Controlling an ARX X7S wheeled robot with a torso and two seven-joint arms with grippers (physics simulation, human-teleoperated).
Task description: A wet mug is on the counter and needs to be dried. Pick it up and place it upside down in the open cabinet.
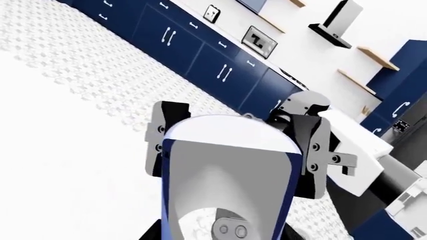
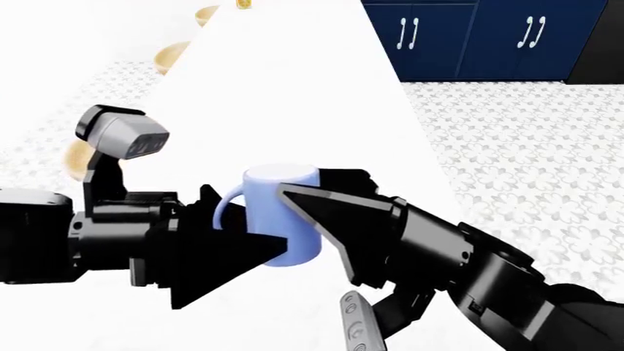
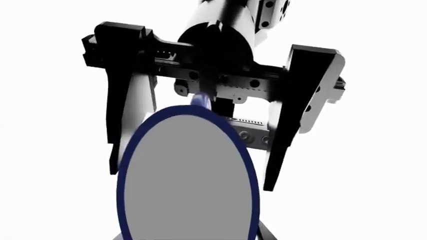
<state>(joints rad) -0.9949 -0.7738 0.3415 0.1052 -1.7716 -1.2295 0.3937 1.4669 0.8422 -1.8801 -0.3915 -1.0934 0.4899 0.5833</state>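
The mug [image 2: 285, 216] is a plain pale blue cylinder with a thin loop handle on its left side, standing upright over the near part of the white counter [image 2: 292, 88]; whether its base touches the slab cannot be told. Both claws meet at it. The right gripper [image 2: 307, 227] has its dark fingers pressed on the mug's right wall and across its front, clenched on it. The left gripper [image 2: 229, 252] reaches in from the left with a finger beside the handle; whether it grips or only flanks the mug cannot be told.

The right wrist view looks past the mug's rounded blue-rimmed end [image 3: 187, 175] to the other arm's claw spread on both sides of it. The left wrist view also shows the mug [image 1: 227, 180] close up, and beyond it navy doors [image 1: 200, 50] with white handles along a far wall.

Tan bowls [image 2: 174, 55] lie at the counter's far left edge
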